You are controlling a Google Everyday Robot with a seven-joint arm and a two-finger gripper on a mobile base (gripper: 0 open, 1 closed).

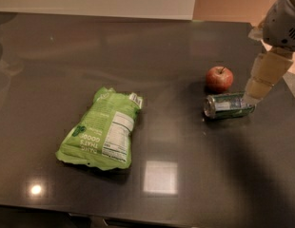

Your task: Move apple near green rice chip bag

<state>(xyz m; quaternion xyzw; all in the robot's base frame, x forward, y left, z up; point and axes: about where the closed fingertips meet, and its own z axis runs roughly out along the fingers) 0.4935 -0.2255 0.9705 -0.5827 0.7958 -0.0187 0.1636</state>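
The red apple (pixel 219 78) with a short stem sits on the dark table right of centre. The large green rice chip bag (pixel 102 129) lies flat left of centre, label up, well apart from the apple. My gripper (pixel 254 93) hangs at the right edge of the view, down to the right of the apple, with its tip at the right end of a silver-green drink can (pixel 228 106). It holds nothing that I can see.
The drink can lies on its side just in front of the apple. The dark glossy table (pixel 185 184) has its right edge close to the arm (pixel 283 23). A pale wall runs along the back.
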